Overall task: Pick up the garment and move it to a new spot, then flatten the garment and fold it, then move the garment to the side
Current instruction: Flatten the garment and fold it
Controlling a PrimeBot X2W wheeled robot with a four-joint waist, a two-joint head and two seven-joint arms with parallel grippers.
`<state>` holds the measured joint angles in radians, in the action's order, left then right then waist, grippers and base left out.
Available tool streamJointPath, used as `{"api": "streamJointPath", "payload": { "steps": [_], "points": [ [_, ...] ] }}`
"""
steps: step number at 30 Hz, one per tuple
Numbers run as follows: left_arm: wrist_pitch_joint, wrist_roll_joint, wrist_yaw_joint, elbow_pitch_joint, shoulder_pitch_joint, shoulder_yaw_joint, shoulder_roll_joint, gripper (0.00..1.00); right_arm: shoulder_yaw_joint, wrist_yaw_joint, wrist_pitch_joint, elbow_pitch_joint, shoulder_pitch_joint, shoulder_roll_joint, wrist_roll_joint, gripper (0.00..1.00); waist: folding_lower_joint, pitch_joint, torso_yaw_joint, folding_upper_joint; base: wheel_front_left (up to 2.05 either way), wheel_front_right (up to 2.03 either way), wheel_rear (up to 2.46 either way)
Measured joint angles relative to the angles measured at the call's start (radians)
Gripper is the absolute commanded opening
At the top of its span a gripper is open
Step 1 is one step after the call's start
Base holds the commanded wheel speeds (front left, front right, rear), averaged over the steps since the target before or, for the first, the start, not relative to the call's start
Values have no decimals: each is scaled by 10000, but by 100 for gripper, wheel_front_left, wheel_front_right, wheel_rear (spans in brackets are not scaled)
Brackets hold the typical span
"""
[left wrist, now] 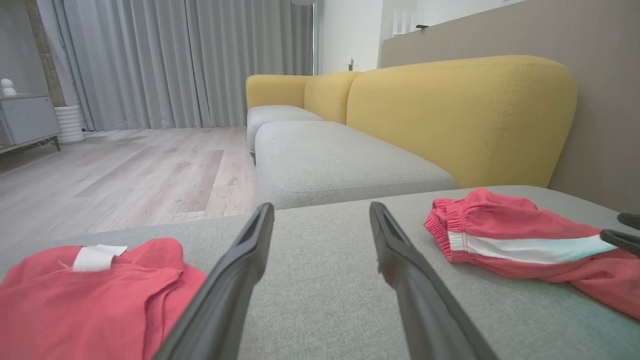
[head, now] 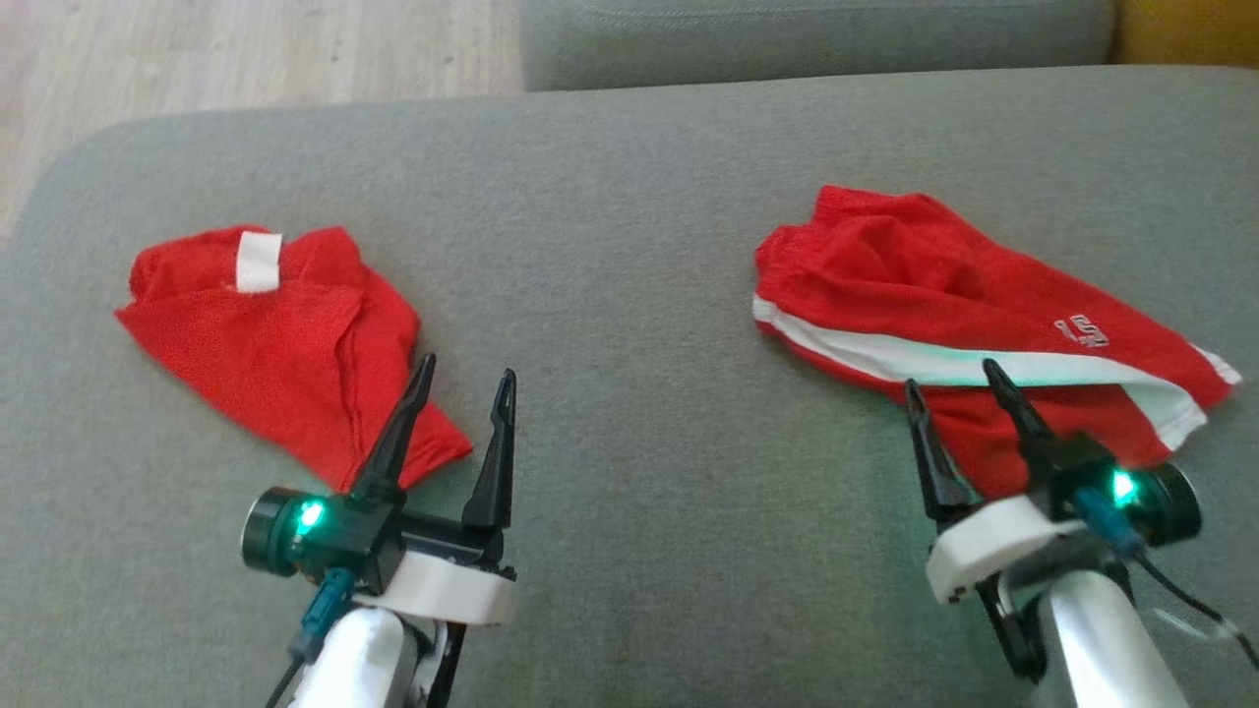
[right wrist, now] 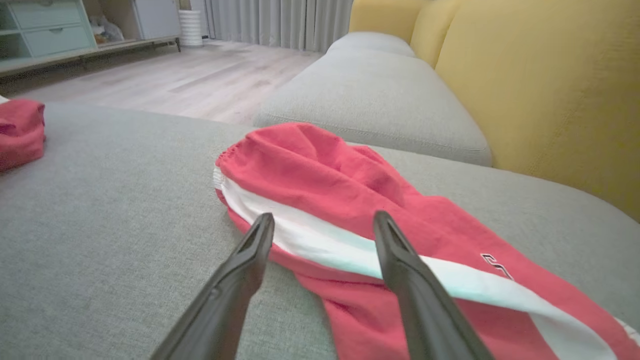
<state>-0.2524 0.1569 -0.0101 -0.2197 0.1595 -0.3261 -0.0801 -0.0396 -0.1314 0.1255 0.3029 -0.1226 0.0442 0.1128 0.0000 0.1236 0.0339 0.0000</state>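
Observation:
Red shorts with a white side stripe (head: 944,285) (right wrist: 350,200) lie crumpled on the right of the grey cushion (head: 629,197). My right gripper (head: 953,375) (right wrist: 324,216) hovers open over their near edge, its fingers straddling the white stripe with nothing held. A second red garment with a white label (head: 285,334) (left wrist: 90,295) lies folded on the left. Just to the right of its near corner, my left gripper (head: 467,366) (left wrist: 321,207) stands open and empty over bare cushion. The left wrist view also shows the shorts (left wrist: 500,235) at the right.
A second grey seat cushion (left wrist: 340,160) lies beyond the far edge, with yellow backrests (left wrist: 460,110) on the right. Wooden floor (head: 246,59) runs past the cushion's far left corner. Bare cushion separates the two garments.

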Motion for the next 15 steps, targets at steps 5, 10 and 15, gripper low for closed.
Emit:
{"api": "streamJointPath", "payload": {
  "steps": [5,10,15],
  "points": [
    [0,0,-4,-21,68,8,75,100,-59,0,-345,897,-684,8,1024,100,0,261,305,0,0,0,0],
    [0,-17,-90,-33,274,33,117,100,73,0,-470,1751,-1142,10,1745,100,0,481,553,0,0,0,0],
    [0,-84,-155,-36,281,48,142,100,276,0,-445,2337,-1652,13,2148,100,0,647,677,0,0,0,0]
  ]
}}
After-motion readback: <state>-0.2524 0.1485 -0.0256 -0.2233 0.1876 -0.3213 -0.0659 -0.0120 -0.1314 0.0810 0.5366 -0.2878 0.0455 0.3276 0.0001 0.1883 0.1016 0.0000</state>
